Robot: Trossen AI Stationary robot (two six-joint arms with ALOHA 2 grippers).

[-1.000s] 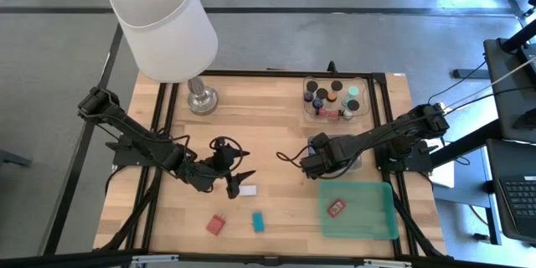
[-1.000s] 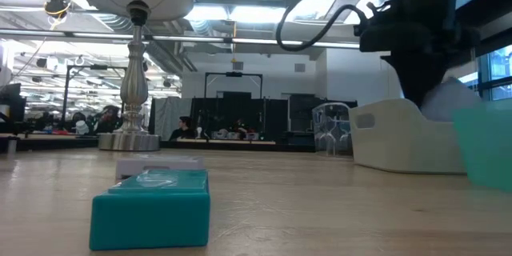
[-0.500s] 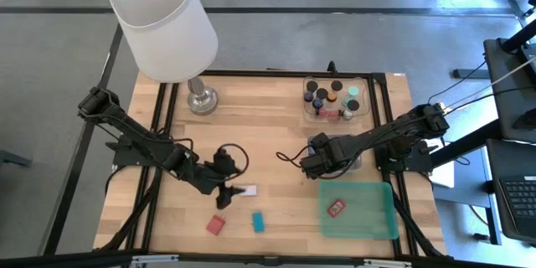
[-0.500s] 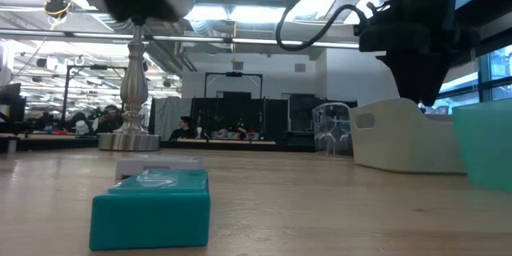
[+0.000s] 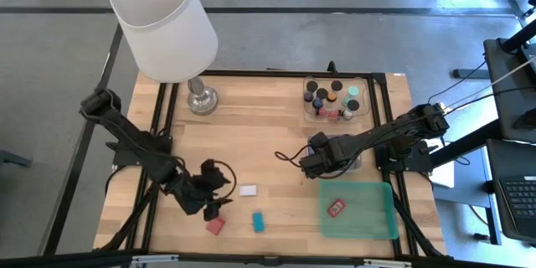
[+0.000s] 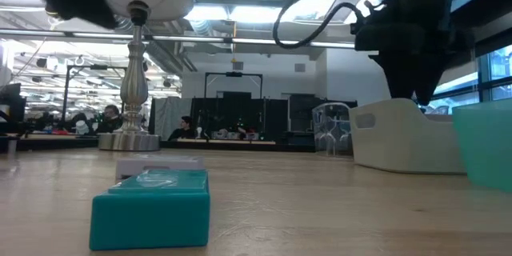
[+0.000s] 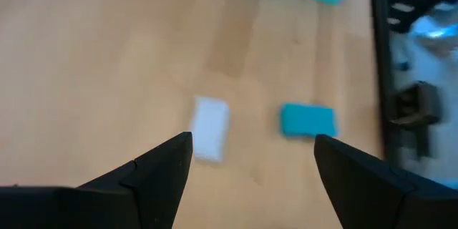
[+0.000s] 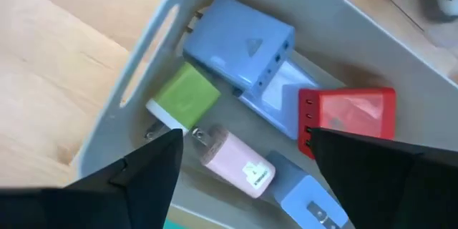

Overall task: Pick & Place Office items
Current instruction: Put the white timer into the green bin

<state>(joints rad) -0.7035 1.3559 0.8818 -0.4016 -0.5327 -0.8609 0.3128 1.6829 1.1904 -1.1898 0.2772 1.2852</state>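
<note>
Right wrist view: open right tool (image 8: 243,159) above grey tray (image 8: 143,57).

Two arms, matte black throughout, each built of slim jointed links with bulkier rounded housings at the joints. Left arm (image 5: 138,144): thin black cable looping in an arc beside the wrist. Right arm (image 5: 394,131): black cable curling out past the wrist, pale cables trailing from the base end. Fingers (image 7: 154,168), as the wrist views show them: dark, flat-faced, wedge-shaped, tapering to angular tips, plain, without visible markings.
</note>
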